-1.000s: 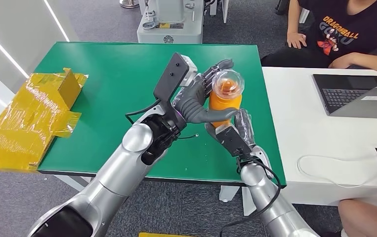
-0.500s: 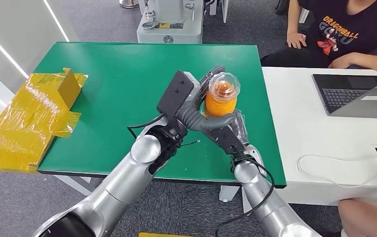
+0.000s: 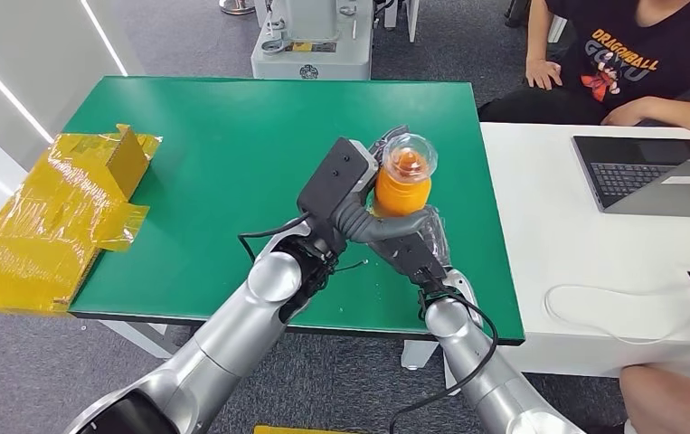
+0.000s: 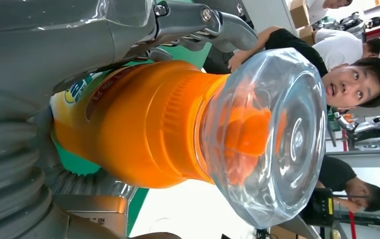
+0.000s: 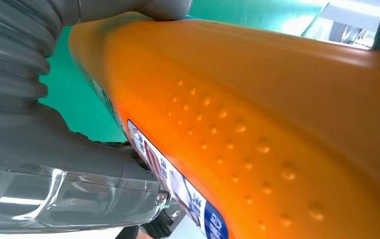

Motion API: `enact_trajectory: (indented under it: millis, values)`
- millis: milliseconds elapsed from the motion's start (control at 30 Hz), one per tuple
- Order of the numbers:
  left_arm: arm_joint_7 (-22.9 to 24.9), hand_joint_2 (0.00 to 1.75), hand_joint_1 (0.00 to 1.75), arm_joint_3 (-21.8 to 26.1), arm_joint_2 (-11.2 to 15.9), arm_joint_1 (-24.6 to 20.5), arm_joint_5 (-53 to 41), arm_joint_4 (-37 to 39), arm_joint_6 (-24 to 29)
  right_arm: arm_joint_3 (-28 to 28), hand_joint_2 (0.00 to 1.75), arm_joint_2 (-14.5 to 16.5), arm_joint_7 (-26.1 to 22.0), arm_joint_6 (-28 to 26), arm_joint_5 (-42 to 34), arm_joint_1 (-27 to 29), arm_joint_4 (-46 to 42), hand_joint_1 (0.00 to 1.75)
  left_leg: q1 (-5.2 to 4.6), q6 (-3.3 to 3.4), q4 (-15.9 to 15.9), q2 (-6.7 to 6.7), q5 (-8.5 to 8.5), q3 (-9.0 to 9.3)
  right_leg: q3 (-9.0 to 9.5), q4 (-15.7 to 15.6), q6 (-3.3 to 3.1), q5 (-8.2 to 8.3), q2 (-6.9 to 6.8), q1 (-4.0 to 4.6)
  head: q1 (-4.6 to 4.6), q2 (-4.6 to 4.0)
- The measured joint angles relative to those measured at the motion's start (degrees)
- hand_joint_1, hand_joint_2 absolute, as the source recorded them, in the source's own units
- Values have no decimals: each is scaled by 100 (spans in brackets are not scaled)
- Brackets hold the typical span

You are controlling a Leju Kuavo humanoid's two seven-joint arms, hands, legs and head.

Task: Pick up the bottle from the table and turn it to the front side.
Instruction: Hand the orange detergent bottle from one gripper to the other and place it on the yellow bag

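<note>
Orange bottle (image 3: pixel 401 183) upright, clear cap up, gripped by L hand (image 3: pixel 365 213) & R hand (image 3: pixel 420 246) above green table (image 3: pixel 223 154).

— What is the work surface?
— A green table (image 3: pixel 205 154) is seen, with a white desk (image 3: pixel 549 235) set against its right side.
— What is laid on them?
— Yellow taped cardboard (image 3: pixel 61 212) overhangs the green table's left edge; a laptop (image 3: pixel 653 176) and a white cable (image 3: pixel 594 312) lie on the desk.
</note>
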Motion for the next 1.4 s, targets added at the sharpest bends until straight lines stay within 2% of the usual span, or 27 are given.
enact_trajectory:
  millis: [300, 767, 967, 1100, 1133, 1167, 1267, 1300, 1400]
  values:
    - [137, 175, 0, 44, -58, -3, 21, 111, 102, -2, 175, 37, 25, -45, -9, -97, 199, 175, 0, 0, 0, 0, 0, 0, 0, 1, 0, 0, -1, 0, -1, 0]
    - [28, 175, 0, 177, -109, -35, -2, 215, 158, -4, 175, 37, -38, -83, 106, -128, 322, 175, 0, 0, 0, 1, 0, 1, 0, 0, 0, 0, 1, 0, 0, 0]
    - [298, 175, 0, 427, 30, -319, -127, 104, 84, -3, 175, -8, 25, 184, 339, -7, 63, 175, 1, -1, 0, 2, 1, 3, -1, 2, 0, 0, 2, 1, 0, 0]
    - [372, 175, 10, 622, 95, -450, -188, 75, 13, -2, 175, -20, 111, 225, 442, 12, -51, 175, 1, -1, 0, 2, 2, 3, -1, 2, 0, 0, 3, 1, 0, 0]
    - [375, 175, 15, 649, 106, -473, -191, 76, 7, -2, 175, -20, 128, 232, 452, 11, -68, 175, 1, -1, 0, 2, 2, 3, -1, 2, 0, 0, 3, 0, 0, 0]
    - [376, 175, 48, 672, 116, -491, -191, 76, 3, -2, 175, -20, 146, 240, 460, 10, -83, 175, 0, -1, 0, 2, 2, 3, -1, 2, 0, 0, 3, 0, 0, 0]
    - [377, 175, 163, 710, 139, -526, -190, 76, 6, -2, 175, -20, 180, 260, 469, 9, -114, 175, 0, -1, 0, 2, 2, 2, -1, 2, 0, 0, 2, 0, 0, 0]
    - [377, 175, 172, 720, 143, -532, -189, 76, 9, -2, 175, -20, 185, 262, 470, 8, -119, 175, 0, -1, 0, 2, 2, 2, -1, 1, 0, 0, 2, 0, 0, 0]
    - [376, 175, 175, 744, 145, -544, -181, 76, 21, -2, 175, -24, 191, 272, 467, 8, -133, 175, 0, -1, 1, 2, 1, 2, -1, 1, 0, 0, 2, 0, 1, 0]
